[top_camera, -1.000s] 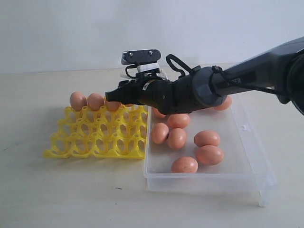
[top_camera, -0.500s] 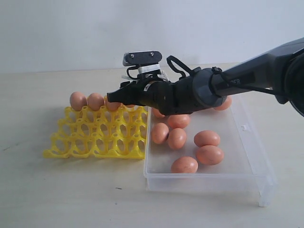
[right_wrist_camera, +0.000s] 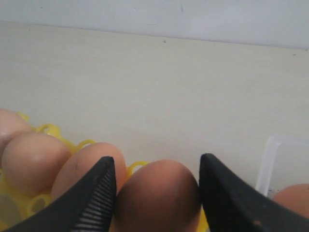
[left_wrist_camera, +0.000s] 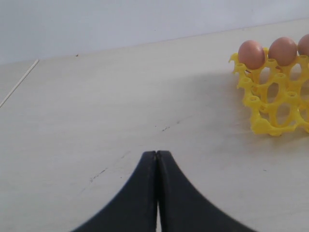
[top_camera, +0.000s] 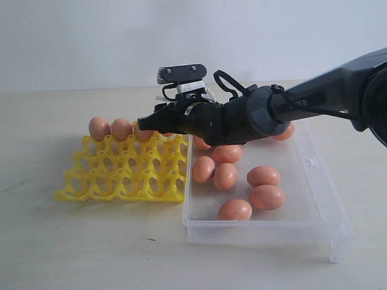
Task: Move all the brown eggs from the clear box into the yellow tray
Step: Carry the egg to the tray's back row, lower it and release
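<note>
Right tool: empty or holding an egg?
Holding: a brown egg fills the gap between the right tool's fingers, over the yellow tray.

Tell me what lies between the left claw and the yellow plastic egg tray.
Only bare beige tabletop. The left wrist view shows the shut left claw and the bright yellow lattice egg tray apart, with nothing on the surface between them.

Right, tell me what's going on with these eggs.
The right arm's hand grips a smooth brown oval egg at the far row of the bright yellow plastic lattice tray, next to three eggs already seated there. Several more brown eggs lie in the shallow clear plastic box beside the tray. The left hand is shut and holds nothing, above the pale tabletop short of the tray.
</note>
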Robot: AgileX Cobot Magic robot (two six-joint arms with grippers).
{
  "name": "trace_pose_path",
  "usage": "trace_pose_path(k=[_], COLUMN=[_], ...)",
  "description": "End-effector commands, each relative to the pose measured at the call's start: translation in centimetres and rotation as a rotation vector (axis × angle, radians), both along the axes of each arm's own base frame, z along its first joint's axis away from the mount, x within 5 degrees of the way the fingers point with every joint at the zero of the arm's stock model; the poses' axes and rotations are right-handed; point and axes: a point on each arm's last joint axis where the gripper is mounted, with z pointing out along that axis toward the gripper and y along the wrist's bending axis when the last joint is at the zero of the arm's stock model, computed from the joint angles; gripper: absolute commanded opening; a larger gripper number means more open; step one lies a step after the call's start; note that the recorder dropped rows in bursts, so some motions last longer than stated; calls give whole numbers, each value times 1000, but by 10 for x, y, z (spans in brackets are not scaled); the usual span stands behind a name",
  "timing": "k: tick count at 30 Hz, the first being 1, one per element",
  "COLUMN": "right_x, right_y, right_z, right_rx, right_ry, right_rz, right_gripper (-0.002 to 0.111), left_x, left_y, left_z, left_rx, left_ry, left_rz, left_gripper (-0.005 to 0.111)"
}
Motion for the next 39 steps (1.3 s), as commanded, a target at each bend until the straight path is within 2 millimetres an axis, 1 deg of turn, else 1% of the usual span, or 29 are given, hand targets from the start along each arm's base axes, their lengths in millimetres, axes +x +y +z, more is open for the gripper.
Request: trace_pose_path(k=[1,4,18,23,25,30,32,34,35,36,37,39], right_x=[3,3,3,4,4,4,4,2,1,-1,-3,-9], right_y=[-2,-2,-2,-3,-3,-3,-3,-3,-3,-4,-4,-7], right_z=[4,4,5,8,8,11,19,32,39,51,60,84], right_rx=[-5,-4,-25,-23,-23,-19,-11,0,5,12,17,26], right_ry=[-26,-27,-40,-43,-43,-48,-59,-63,-64,-61,-60,-54], right_rz=[2,1,13,11,11,11,11,18,22,31,38,59], right_gripper=[45,50,50,62,64,64,64,63,62,60,57,47], left_x=[0,0,0,0,0,0,0,0,0,0,0,0], left_y=[0,0,0,0,0,0,0,0,0,0,0,0], left_z=[2,2,2,2,2,2,2,2,2,2,2,2], left_rx=[-7,-7,-7,-7,-7,-7,-7,-7,-7,-7,-7,-7], left_ry=[-13,-13,-13,-13,-13,-13,-13,-13,-13,-13,-13,-13], left_rz=[-6,-6,-6,-6,-6,-6,-6,-6,-6,-6,-6,-6], left_gripper=[0,0,0,0,0,0,0,0,0,0,0,0])
